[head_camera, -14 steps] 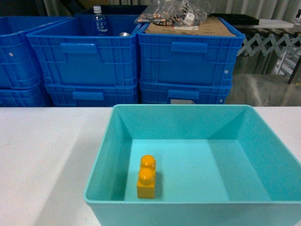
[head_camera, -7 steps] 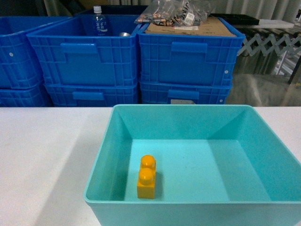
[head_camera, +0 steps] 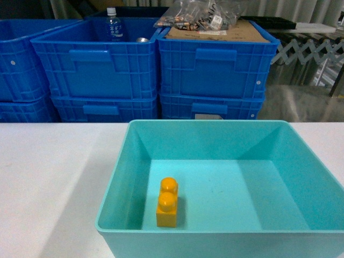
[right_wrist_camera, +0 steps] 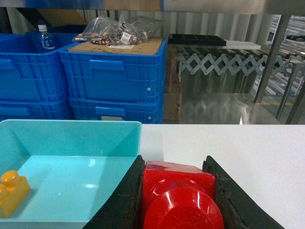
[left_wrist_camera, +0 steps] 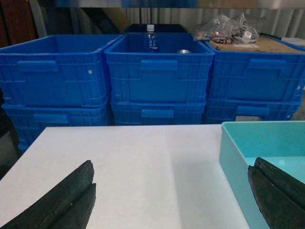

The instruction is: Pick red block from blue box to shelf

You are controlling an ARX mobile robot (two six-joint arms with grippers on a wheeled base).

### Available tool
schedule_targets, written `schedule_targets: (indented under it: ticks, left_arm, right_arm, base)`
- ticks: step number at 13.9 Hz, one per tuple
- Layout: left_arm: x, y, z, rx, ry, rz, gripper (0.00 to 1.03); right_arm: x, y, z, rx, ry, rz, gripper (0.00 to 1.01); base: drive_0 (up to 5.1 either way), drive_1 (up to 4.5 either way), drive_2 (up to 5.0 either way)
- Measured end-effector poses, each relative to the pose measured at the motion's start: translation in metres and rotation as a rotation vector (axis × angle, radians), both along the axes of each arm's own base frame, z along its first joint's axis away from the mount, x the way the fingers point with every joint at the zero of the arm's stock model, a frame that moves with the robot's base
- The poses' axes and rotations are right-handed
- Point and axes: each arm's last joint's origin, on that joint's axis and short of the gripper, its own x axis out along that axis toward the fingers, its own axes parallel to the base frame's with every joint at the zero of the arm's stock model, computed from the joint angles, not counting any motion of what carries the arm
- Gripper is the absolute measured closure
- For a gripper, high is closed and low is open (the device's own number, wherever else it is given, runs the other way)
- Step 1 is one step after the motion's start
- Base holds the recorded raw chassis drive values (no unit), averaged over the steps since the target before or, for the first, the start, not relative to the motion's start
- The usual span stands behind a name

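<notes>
Stacked dark blue crates (head_camera: 99, 70) fill the background beyond the white table (head_camera: 48, 177); no brand or writing on them can be read, and the label on the water bottle (head_camera: 112, 25) standing in one crate is too small to make out. A cardboard sheet (head_camera: 217, 31) covers the crate on the right, with clear bags of small items (head_camera: 196, 13) on top, their tags unreadable. On the table sits the blue box (head_camera: 215, 131), turquoise and open, holding only a yellow-orange two-stud brick (head_camera: 167, 202) near its front-left corner. In the left wrist view the left gripper (left_wrist_camera: 176, 191) hangs with its dark fingers (left_wrist_camera: 66, 200) spread wide, holding nothing, one finger beside the box's wall. In the right wrist view the right gripper (right_wrist_camera: 174, 200) pinches the red block (right_wrist_camera: 178, 195) between its two fingers, stud facing the camera, outside the box and just beside its right wall, above the table.
</notes>
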Motion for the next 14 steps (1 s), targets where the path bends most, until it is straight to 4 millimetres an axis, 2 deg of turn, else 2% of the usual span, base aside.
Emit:
schedule_targets:
  ticks: [3, 14]
  left_arm:
    - [0.0000, 0.0000, 0.0001, 0.000, -0.001, 0.000, 0.05]
    - [0.0000, 0.0000, 0.0000, 0.000, 0.000, 0.000, 0.05]
  right_arm:
    - [0.0000, 0.0000, 0.0001, 0.000, -0.001, 0.000, 0.73]
    - [0.0000, 0.0000, 0.0002, 0.000, -0.001, 0.000, 0.73]
  base:
    - [-0.4, -0.42, -0.4]
    - [-1.7, -1.71, -1.7]
